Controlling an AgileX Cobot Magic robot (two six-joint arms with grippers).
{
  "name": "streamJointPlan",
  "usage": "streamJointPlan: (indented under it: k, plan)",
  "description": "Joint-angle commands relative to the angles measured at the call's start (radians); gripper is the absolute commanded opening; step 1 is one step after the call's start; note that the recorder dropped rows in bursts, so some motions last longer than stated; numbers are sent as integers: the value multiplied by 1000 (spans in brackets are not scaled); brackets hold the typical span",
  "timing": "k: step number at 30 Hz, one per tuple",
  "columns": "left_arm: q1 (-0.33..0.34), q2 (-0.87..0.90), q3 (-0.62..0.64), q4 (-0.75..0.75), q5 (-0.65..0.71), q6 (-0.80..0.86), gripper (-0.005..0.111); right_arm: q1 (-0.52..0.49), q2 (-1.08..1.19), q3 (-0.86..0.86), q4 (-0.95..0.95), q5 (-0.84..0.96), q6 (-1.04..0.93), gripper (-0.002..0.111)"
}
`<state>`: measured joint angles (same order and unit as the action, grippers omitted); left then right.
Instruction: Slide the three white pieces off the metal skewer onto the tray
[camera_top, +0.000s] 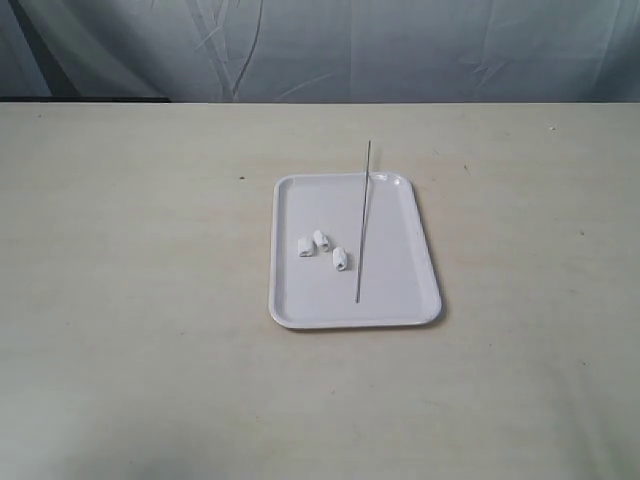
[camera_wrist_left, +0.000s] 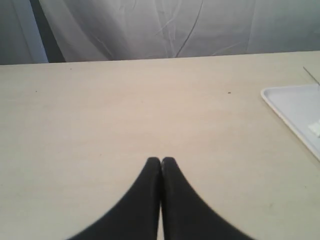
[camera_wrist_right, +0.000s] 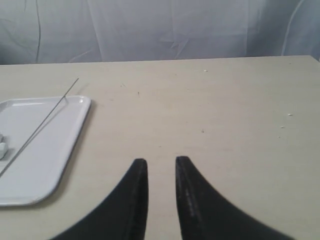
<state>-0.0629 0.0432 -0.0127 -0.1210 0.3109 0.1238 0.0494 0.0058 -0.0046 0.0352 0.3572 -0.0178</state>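
Exterior cam, raised, looks down & across the table (camera_top: 120, 300) toward a grey cloth backdrop (camera_top: 400, 50). It stands at mid-distance, w/ the whole tray (camera_top: 300, 300) and skewer (camera_top: 363, 220) centred. Left wrist cam sits low over the table, just behind the left gripper (camera_wrist_left: 161, 161), facing the same backdrop, and catches only one corner of the tray. Right wrist cam, likewise low behind the right gripper (camera_wrist_right: 161, 162), takes in the tray's other side & skewer. All 3 views share tray, table, backdrop.

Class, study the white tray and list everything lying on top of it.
The three white pieces lie loose beside the metal skewer, whose far end overhangs the rim of the tray. The table beneath the tray is hidden.
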Motion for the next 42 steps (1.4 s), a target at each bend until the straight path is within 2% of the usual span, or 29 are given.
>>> streamJointPlan:
  k: [1, 3, 7, 15, 42]
  plan:
    - [-5, -43, 13, -10, -21, 9, 0, 0, -6, 5, -20, -12, -13, 20]
    - [12, -43, 13, -10, -17, 9, 0, -12, -6, 5, -22, -12, -11, 20]
    - [92, -43, 13, -6, -17, 5, 0, -14, -6, 5, -22, -12, -9, 20]
    - [88, -43, 13, 7, 27, 15, 0, -14, -6, 5, -19, -60, -8, 20]
    - [94, -43, 13, 7, 25, 15, 0, -14, -6, 5, -4, -53, -8, 20]
